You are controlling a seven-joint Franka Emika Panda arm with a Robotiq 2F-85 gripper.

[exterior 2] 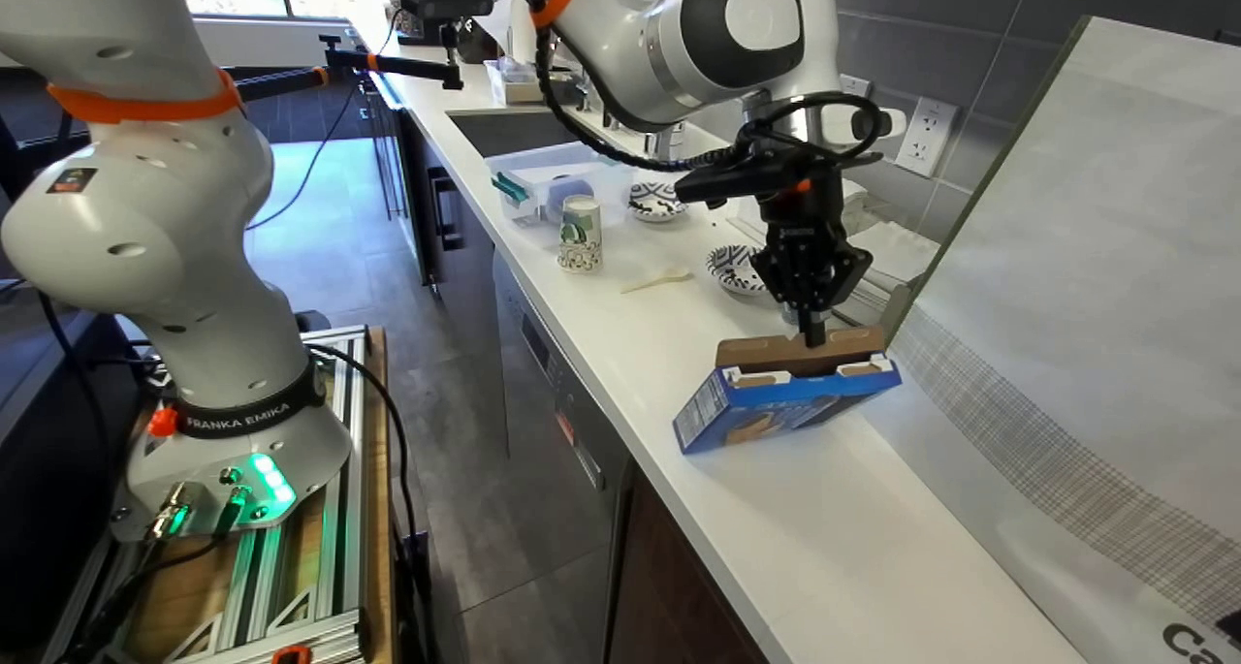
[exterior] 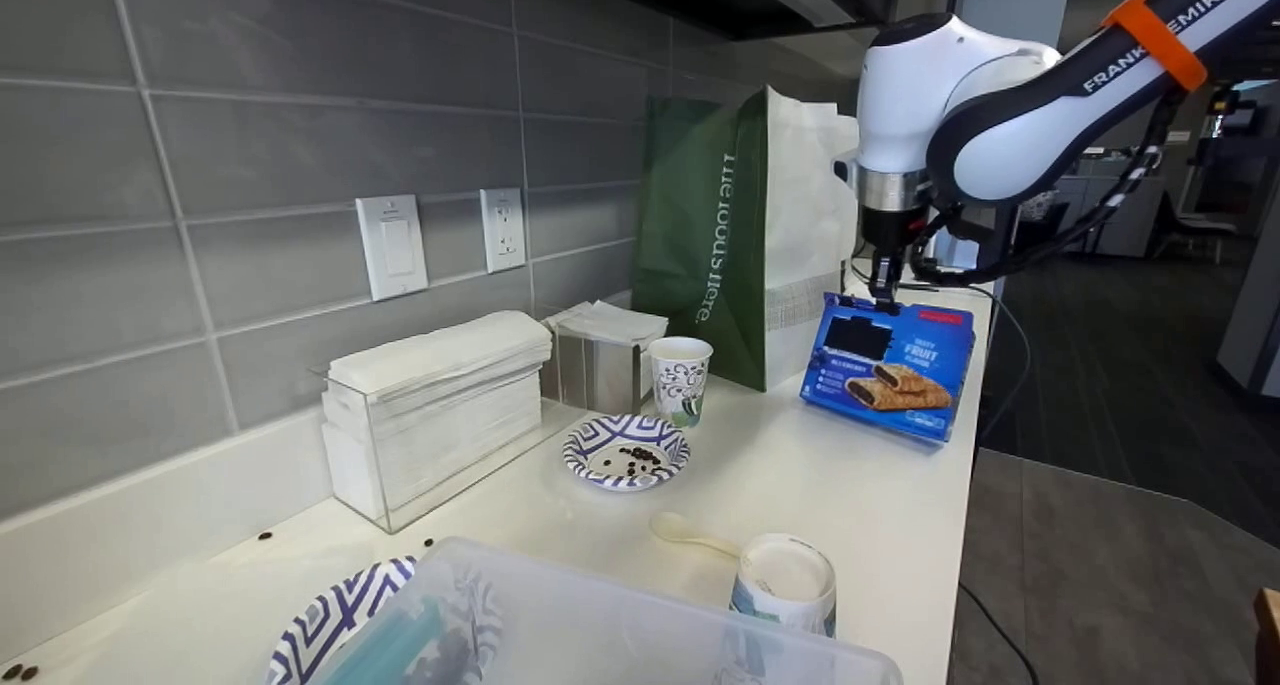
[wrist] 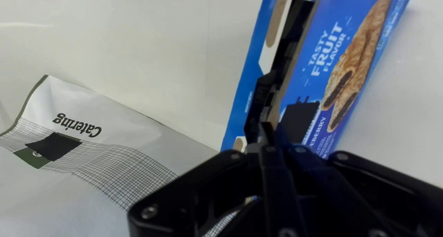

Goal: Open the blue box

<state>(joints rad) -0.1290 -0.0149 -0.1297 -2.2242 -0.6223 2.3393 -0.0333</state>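
Right of centre, the pincer [exterior 2: 812, 338] pinches the gaping blue fruit-bar carton [exterior 2: 800, 404] at its top edge. Best ease outward slowly, to avoid tearing.

Legible lettering.
Blue box [wrist: 311, 86], right in the wrist view: "TASTY FRUIT FLAVOR", partial "EBERRY". Paper bag [wrist: 93, 166], left there: "Catering"; in an exterior view, "The foods here." Robot base [exterior 2: 238, 441] and arm link [exterior: 1085, 110], partly covered: "FRANKA EMIKA".
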